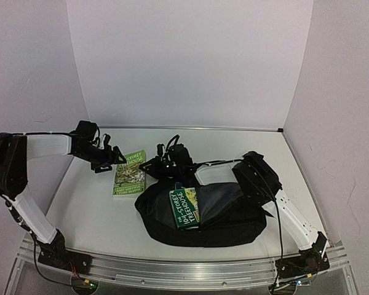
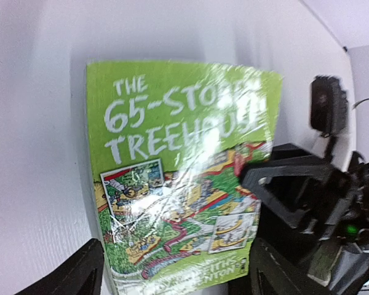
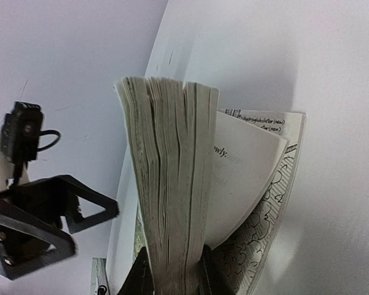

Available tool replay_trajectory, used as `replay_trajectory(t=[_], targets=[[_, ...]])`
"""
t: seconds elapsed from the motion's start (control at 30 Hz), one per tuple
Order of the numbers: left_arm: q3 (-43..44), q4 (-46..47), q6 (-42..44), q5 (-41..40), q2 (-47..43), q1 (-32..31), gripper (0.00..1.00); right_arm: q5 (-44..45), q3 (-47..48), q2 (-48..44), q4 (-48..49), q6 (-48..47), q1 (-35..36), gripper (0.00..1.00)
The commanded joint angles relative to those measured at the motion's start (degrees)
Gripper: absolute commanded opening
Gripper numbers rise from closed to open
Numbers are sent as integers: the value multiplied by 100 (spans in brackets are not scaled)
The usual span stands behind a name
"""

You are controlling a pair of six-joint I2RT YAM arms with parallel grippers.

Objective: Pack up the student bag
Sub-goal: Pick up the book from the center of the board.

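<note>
The student bag [image 1: 227,216], black and soft, lies at the front centre with a dark green book [image 1: 184,208] sticking out of its opening. A light green "65-Storey Treehouse" book [image 1: 129,174] lies left of the bag. In the left wrist view its cover [image 2: 172,153] fills the middle of the frame. My left gripper [image 2: 175,273] is open, one finger on either side of the book's near end. My right gripper [image 3: 172,273] is shut on a thick wad of that book's pages [image 3: 166,172], lifted on edge. The last leaves and the back cover splay to the right.
White walls close in the table [image 1: 92,215] at the back and both sides. A metal rail [image 1: 184,273] runs along the front edge. The two grippers [image 1: 114,158] [image 1: 157,167] face each other closely across the book.
</note>
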Motion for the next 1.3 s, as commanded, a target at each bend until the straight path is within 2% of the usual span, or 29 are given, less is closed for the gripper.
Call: replay_trajectory(t=[0.0, 0.13, 0.27, 0.43, 0.77, 0.97, 1.0, 1.07, 1.13, 1.2, 1.27], targets=[[-143, -19, -342, -259, -1449, 234, 87, -91, -79, -1027, 1168, 38, 116, 0], [-112, -407, -402, 8, -2283, 285, 92, 7, -299, -1598, 1358, -111, 112, 0], [-44, -643, -507, 443, -2681, 326, 96, 68, -599, -2201, 1437, -346, 115, 0], [154, -789, -670, 796, -2909, 334, 97, 86, -1087, -3056, 1413, -657, 111, 0], [355, -363, -635, 3006, -2945, 172, 100, -393, -2112, -4223, 1296, -903, 104, 0], [309, 82, -874, 3404, -2836, 20, 98, -516, -2476, -4444, 1329, -826, 113, 0], [312, 182, -925, 3449, -2802, -12, 95, -534, -2521, -4467, 1348, -807, 111, 0], [338, 400, -996, 3579, -2713, -88, 70, -520, -2617, -4531, 1358, -806, 112, 0], [395, 456, -996, 3632, -2620, -160, 49, -508, -2725, -4589, 1355, -829, 115, 0], [408, 460, -983, 3587, -2516, -198, 37, -494, -2857, -4652, 1363, -834, 115, 0], [405, 478, -992, 3582, -2420, -216, 31, -508, -2959, -4720, 1382, -826, 117, 0]])
